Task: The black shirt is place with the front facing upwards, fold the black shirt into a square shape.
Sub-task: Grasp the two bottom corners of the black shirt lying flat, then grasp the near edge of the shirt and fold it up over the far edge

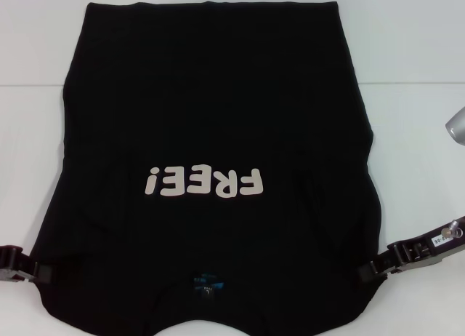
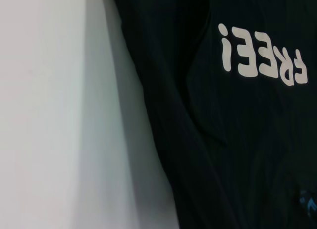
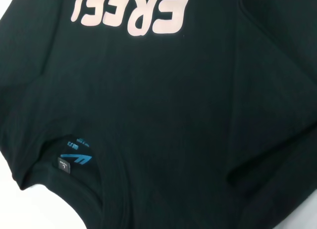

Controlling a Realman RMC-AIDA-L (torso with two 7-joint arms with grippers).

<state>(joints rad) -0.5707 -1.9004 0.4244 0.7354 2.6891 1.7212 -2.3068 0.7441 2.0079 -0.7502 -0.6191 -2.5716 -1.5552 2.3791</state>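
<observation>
The black shirt point(image 1: 211, 110) lies flat on the white table point(image 1: 29, 132), front up, its neck toward me. The cream "FREE!" lettering point(image 1: 203, 183) reads upside down, and the small blue neck label point(image 1: 207, 285) sits at the near edge. My left gripper point(image 1: 38, 269) is at the shirt's near left edge and my right gripper point(image 1: 376, 267) at its near right edge, both low at the cloth. The shirt point(image 2: 237, 140) also fills the left wrist view, and the right wrist view shows the shirt point(image 3: 173, 115) with the label point(image 3: 74, 159).
Bare white table lies on both sides of the shirt and beyond its far hem. A grey rounded part point(image 1: 456, 125) shows at the right edge of the head view. The table point(image 2: 49, 115) shows bare beside the cloth in the left wrist view.
</observation>
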